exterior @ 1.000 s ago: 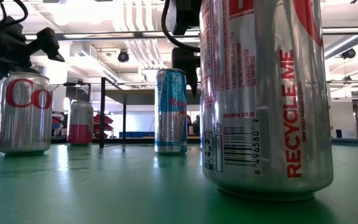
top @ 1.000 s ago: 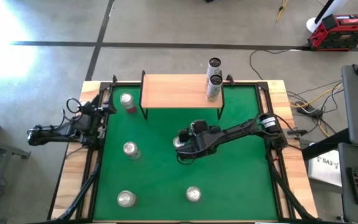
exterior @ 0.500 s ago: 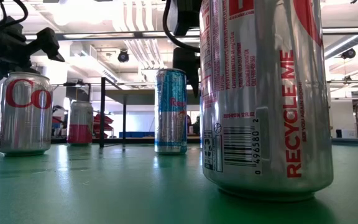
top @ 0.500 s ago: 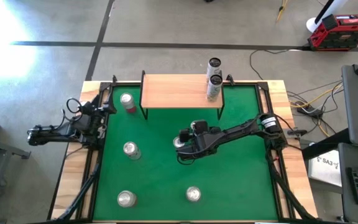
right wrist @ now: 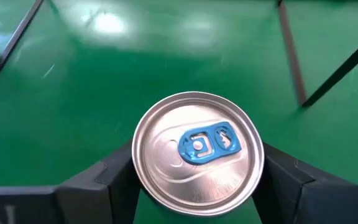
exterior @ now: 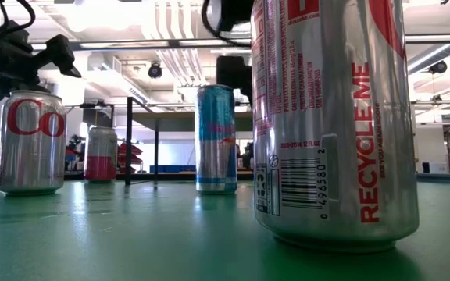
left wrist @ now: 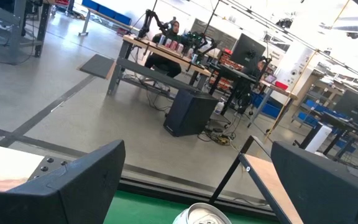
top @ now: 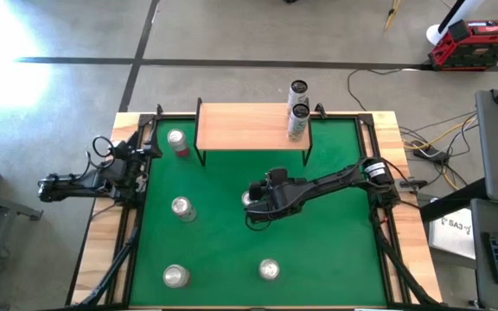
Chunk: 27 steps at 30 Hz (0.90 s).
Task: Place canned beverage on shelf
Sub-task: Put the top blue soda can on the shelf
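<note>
Blue-tabbed can (right wrist: 197, 152): we see our right hand (right wrist: 197, 180) pinching its sides on the green bench (top: 318, 250).
Left hand (left wrist: 197, 186): spread, at the bench's edge.

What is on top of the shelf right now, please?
Two cans stand at the right end of the shelf, one behind the other. The rest of the wooden top is bare; the ground beneath is hidden.

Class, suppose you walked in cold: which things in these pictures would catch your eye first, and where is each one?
First, the right gripper at mid-table, its fingers closed against a slim can with a blue tab. Next, the wooden shelf at the far edge of the green table, with two cans standing one behind the other at its right end. The left gripper waits open at the table's left edge.
</note>
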Each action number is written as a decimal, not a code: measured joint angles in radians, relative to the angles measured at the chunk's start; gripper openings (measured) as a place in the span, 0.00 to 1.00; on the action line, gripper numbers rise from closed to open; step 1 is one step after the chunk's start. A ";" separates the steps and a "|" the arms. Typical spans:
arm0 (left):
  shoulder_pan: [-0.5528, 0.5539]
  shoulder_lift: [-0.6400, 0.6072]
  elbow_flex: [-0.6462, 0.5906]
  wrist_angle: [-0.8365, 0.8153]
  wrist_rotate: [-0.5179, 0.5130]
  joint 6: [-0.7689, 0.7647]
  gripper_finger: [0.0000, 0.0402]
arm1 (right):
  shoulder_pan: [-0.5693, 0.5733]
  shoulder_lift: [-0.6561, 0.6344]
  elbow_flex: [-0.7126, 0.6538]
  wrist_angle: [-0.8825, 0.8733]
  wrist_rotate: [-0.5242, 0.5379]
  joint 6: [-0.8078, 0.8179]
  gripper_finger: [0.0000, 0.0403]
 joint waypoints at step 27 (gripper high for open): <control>0.000 0.000 0.000 0.000 0.000 0.000 0.97 | -0.107 -0.006 0.625 -0.283 0.110 -0.521 0.56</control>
